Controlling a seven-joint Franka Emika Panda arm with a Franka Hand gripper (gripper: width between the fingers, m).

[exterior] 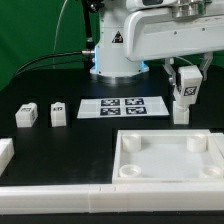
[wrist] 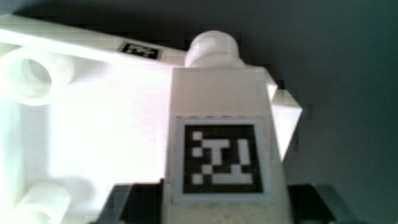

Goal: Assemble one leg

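Note:
My gripper (exterior: 183, 95) is shut on a white leg (exterior: 183, 105) with a black-and-white marker, held upright in the air just above the far right part of the big white tray-like piece (exterior: 165, 172). In the wrist view the held leg (wrist: 222, 120) fills the middle, its marker face toward the camera and its rounded end pointing away, with black fingers (wrist: 128, 205) on both sides. The tray (wrist: 71, 120) lies beneath it, two round sockets (wrist: 36, 78) visible. Two more legs (exterior: 27, 114) (exterior: 58, 111) stand on the table at the exterior view's left.
The marker board (exterior: 122, 106) lies flat in the middle of the black table. A long white bar (exterior: 100, 196) runs along the near edge, and a white piece (exterior: 5, 152) sits at the exterior view's left edge. The robot base (exterior: 115, 50) stands behind.

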